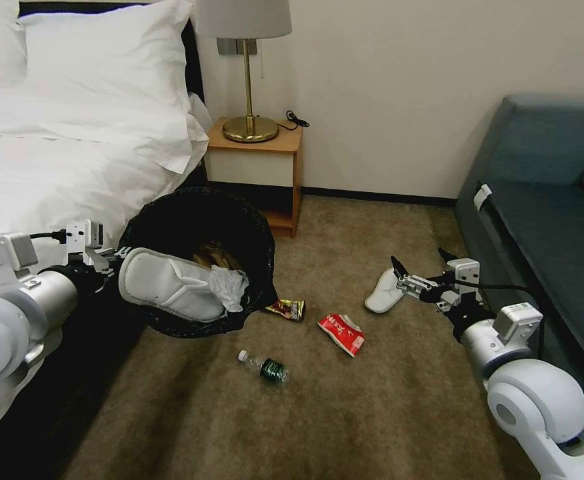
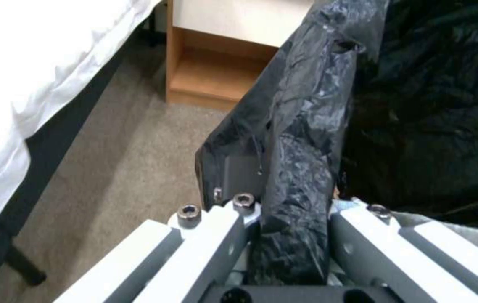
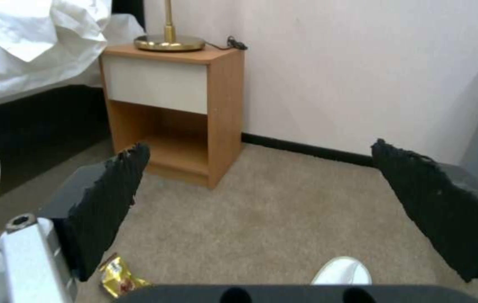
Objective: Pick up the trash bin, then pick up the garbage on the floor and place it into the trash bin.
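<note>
Gripping trash bin rim, left tool; right tool wide open above white slipper.

A bedroom, likely a hotel room: a bed with white linen and pillows fills the upper left, a wooden nightstand with a brass lamp stands top centre, a teal sofa on the right, beige carpet below.
</note>
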